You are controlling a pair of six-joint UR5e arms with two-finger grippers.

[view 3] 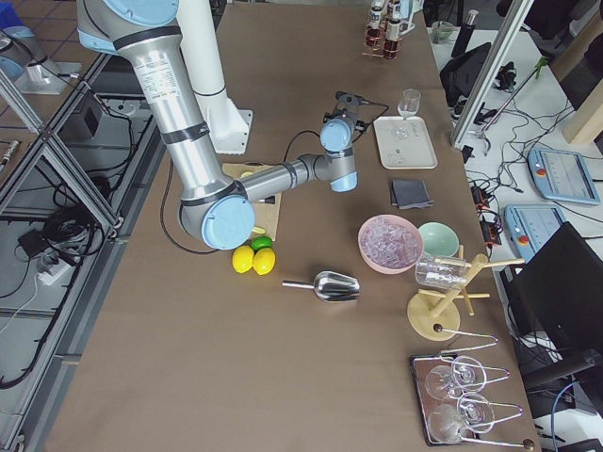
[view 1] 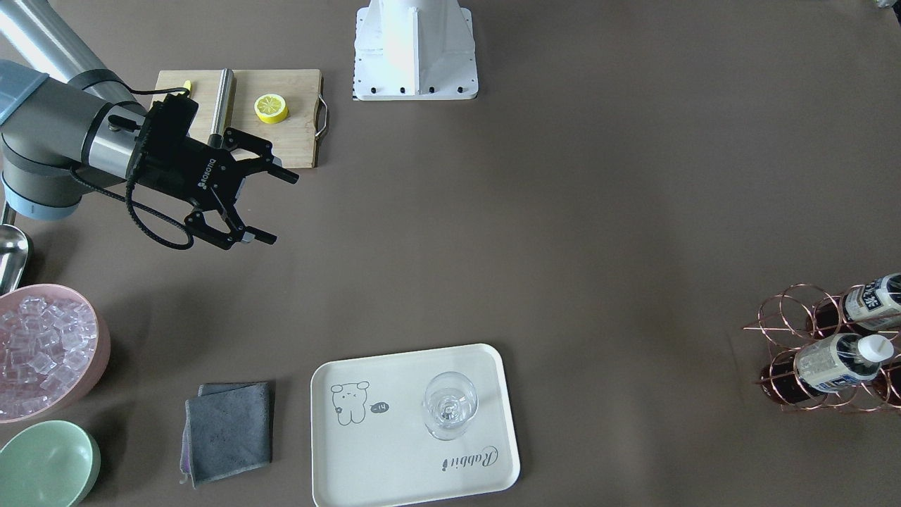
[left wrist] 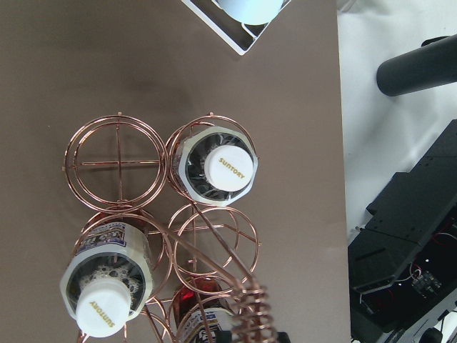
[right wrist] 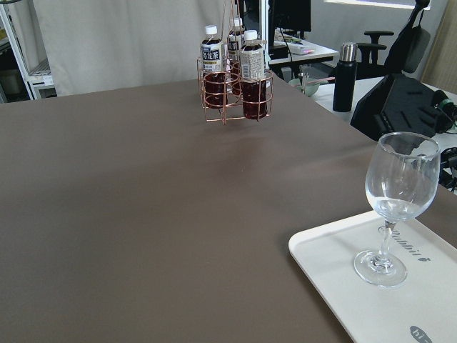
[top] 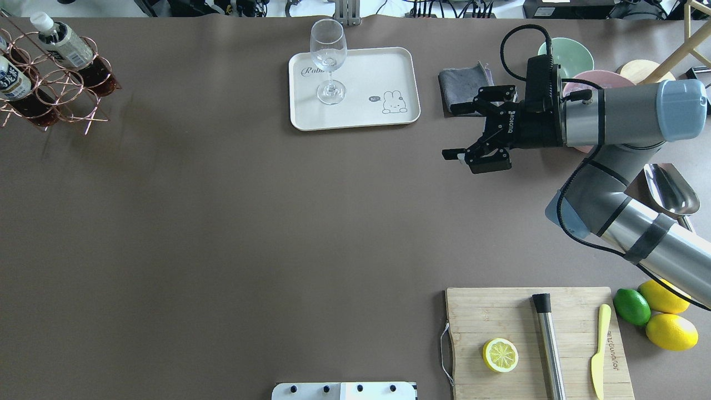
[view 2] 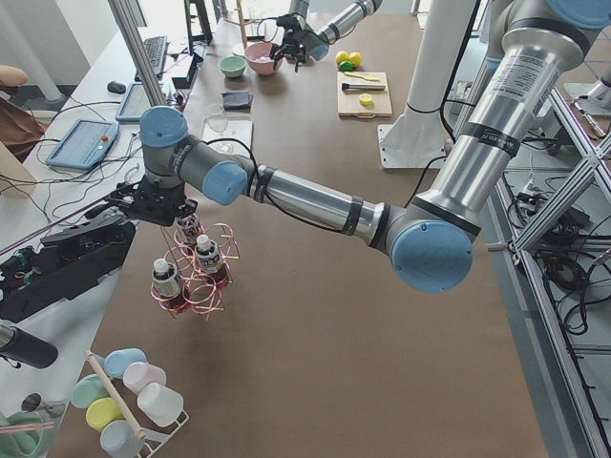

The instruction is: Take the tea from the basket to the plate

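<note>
On the brown table (top: 222, 222), upright tea (left wrist: 230, 166) stood in the basket (left wrist: 118, 164), seemingly straight below our left gripper (view 2: 156, 208), which was nearly closed

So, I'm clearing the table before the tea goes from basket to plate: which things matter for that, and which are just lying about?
Part of the job: tea bottles, wire basket holding them, cream plate.

Just lying about: wine glass standing on the plate, cutting board, lemon half, grey cloth, pink bowl of ice, green bowl, metal scoop.
</note>
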